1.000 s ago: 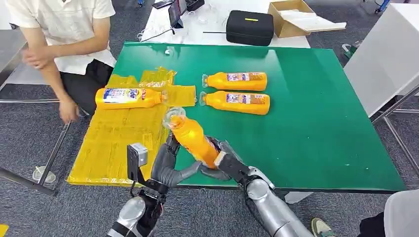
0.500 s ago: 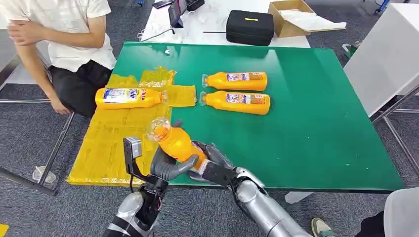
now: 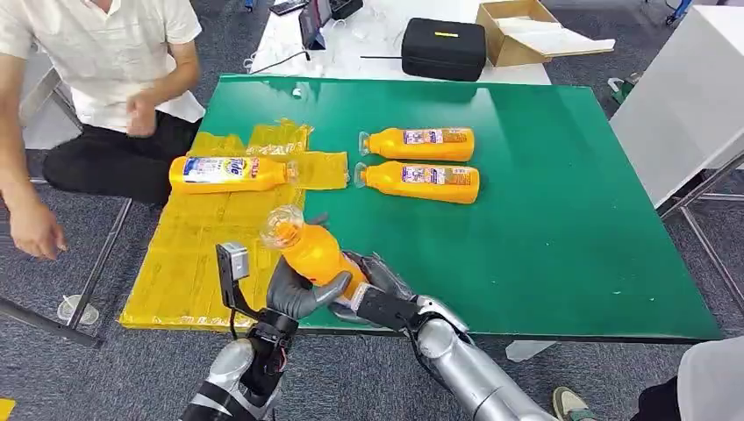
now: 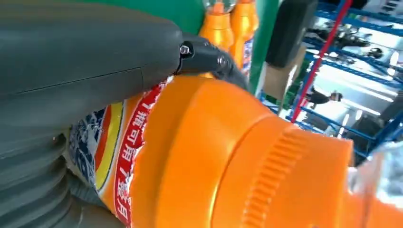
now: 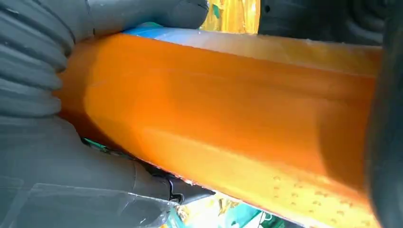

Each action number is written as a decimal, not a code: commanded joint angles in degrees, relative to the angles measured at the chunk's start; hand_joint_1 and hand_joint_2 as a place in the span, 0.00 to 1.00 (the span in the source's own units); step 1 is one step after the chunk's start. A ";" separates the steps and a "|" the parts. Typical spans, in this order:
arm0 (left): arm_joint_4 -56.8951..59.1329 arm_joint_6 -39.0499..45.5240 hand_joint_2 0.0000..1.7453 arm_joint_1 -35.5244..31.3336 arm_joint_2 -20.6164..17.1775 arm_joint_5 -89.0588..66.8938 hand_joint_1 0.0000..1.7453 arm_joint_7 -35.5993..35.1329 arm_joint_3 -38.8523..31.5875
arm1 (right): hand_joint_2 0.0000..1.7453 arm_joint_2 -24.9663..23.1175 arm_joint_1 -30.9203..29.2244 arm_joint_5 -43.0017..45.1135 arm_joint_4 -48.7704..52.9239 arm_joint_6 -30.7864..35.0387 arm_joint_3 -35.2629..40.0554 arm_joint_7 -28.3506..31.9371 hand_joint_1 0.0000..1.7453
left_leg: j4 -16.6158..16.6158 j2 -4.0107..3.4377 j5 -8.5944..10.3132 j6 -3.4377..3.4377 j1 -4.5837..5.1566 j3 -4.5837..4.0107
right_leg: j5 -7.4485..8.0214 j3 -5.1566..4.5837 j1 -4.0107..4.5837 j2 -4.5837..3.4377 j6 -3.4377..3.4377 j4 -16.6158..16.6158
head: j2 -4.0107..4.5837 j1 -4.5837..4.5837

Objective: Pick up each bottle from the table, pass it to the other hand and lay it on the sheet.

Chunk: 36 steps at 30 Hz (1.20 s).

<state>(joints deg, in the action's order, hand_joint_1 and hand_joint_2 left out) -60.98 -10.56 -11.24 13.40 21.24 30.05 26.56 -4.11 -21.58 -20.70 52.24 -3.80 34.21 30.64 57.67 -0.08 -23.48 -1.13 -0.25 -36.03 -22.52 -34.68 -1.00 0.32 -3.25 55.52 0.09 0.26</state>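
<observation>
Held bottle's (image 3: 314, 254) base, hidden between both hands.

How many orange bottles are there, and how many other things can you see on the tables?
Orange bottles: 4 (one held in both hands, one on the yellow sheet, two on the green table)
Yellow sheets: 1
Black cases: 1
Cardboard boxes: 1
Total: 7

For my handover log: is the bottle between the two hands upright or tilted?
Tilted. The bottle leans with its clear cap end up toward the yellow sheet, its base low between the left hand and right hand.
</observation>
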 commanded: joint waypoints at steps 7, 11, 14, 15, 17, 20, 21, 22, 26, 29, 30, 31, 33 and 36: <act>-2.26 6.28 1.00 -0.60 0.40 4.03 1.00 -1.05 -6.06 | 1.00 -1.65 4.69 4.20 -0.24 2.01 -2.65 0.44 0.00 | 0.01 0.00 -0.09 0.05 -0.06 0.18 | -0.08 0.18 0.07 -0.02 0.13 0.01 | 0.00 -0.04; -4.46 9.92 1.00 -0.01 1.12 5.24 1.00 -1.37 -8.03 | 1.00 -2.46 6.02 5.61 0.52 3.50 -3.90 0.95 0.00 | 0.07 0.00 -0.13 0.07 -0.09 0.18 | -0.12 0.19 0.11 -0.02 0.17 0.06 | 0.00 -0.02; -5.89 11.56 1.00 0.40 1.12 5.54 1.00 -1.68 -8.28 | 1.00 -2.59 6.69 6.29 1.31 4.80 -4.76 1.53 0.00 | 0.13 -0.02 -0.22 0.08 -0.14 0.29 | -0.18 0.31 0.15 -0.05 0.23 0.08 | 0.00 -0.04; -6.10 12.68 1.00 0.40 1.07 5.65 1.00 -1.61 -8.67 | 1.00 -2.63 7.02 6.25 1.75 5.63 -5.05 1.86 0.00 | 0.03 -0.04 -0.07 0.04 -0.06 0.07 | -0.05 0.07 0.07 -0.05 0.10 0.01 | 0.00 -0.04; -5.75 16.50 1.00 -0.12 0.27 3.87 1.00 -1.51 -8.63 | 1.00 -2.42 8.32 6.10 3.61 7.54 -5.57 2.59 0.00 | 0.02 0.01 -0.05 0.03 -0.06 0.05 | -0.04 0.07 0.07 0.00 0.10 0.00 | 0.00 -0.02; -3.30 25.74 1.00 -1.94 -1.96 -6.24 1.00 1.76 -6.79 | 1.00 -1.50 10.84 5.67 6.91 9.68 -6.26 2.95 0.00 | -0.02 0.02 -0.03 0.03 -0.03 0.04 | -0.03 0.06 0.04 0.00 0.09 -0.01 | 0.00 -0.02; -2.70 27.95 1.00 -2.44 -2.51 -9.36 0.99 2.32 -6.14 | 1.00 -1.34 11.14 5.39 7.28 10.10 -6.41 2.98 0.00 | 0.00 0.08 -0.08 0.06 -0.08 0.17 | -0.11 0.22 0.08 0.06 0.16 0.00 | 0.00 -0.04; -1.27 32.37 1.00 -3.49 -3.88 -15.84 0.97 2.66 -4.36 | 1.00 -1.12 11.41 4.65 7.57 11.02 -6.57 3.23 0.00 | -0.03 0.11 0.00 0.04 -0.04 0.04 | -0.05 0.08 0.04 0.10 0.10 -0.02 | 0.00 0.00; -1.28 32.31 1.00 -3.58 -4.16 -15.73 0.97 2.68 -4.71 | 1.00 -0.97 11.39 4.65 7.55 11.01 -6.68 3.23 0.00 | -0.01 0.03 -0.05 0.06 -0.07 0.13 | -0.06 0.13 0.07 0.01 0.14 0.00 | 0.00 -0.04; 2.03 38.34 1.00 -5.52 -5.82 -27.82 1.00 -0.85 -1.76 | 1.00 -1.39 11.18 3.43 7.04 12.30 -7.58 3.89 0.00 | 0.03 0.05 -0.10 0.07 -0.10 0.23 | -0.10 0.24 0.11 0.02 0.18 0.01 | 0.00 -0.02; 3.44 39.27 1.00 -6.42 -6.45 -31.88 1.00 -2.17 -1.50 | 1.00 -1.42 11.24 2.37 7.12 13.64 -8.11 4.29 0.00 | 0.00 0.04 -0.07 0.06 -0.07 0.19 | -0.08 0.19 0.08 0.02 0.15 -0.01 | 0.00 -0.04; 5.96 42.08 1.00 -8.09 -7.75 -39.19 1.00 -3.64 -0.22 | 1.00 -1.34 11.21 1.28 7.41 15.05 -8.69 4.97 0.00 | -0.03 0.05 -0.04 0.05 -0.05 0.17 | -0.06 0.17 0.06 0.03 0.14 -0.02 | 0.00 -0.02; 9.87 45.59 1.00 -10.70 -9.89 -52.06 1.00 -8.06 1.42 | 1.00 -1.39 11.18 1.10 7.96 15.48 -10.39 5.62 0.00 | -0.05 0.10 -0.01 0.06 -0.05 0.19 | -0.06 0.18 0.05 0.08 0.15 -0.02 | 0.00 0.00; 11.99 42.51 1.00 -12.19 -12.17 -67.22 1.00 -14.67 -0.58 | 1.00 -2.13 13.06 0.54 10.20 17.05 -15.49 6.74 0.00 | -0.04 0.07 -0.01 0.08 -0.07 0.20 | -0.05 0.18 0.07 0.05 0.17 -0.01 | 0.00 -0.04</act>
<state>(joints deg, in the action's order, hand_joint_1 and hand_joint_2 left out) -62.02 32.34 -14.77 9.31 -21.58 25.10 22.47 -6.19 -9.96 -19.28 59.80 11.02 27.01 35.76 57.67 -0.10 -23.47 -1.13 -0.25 -36.08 -22.52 -34.75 -1.00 0.31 -3.24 55.53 0.09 0.22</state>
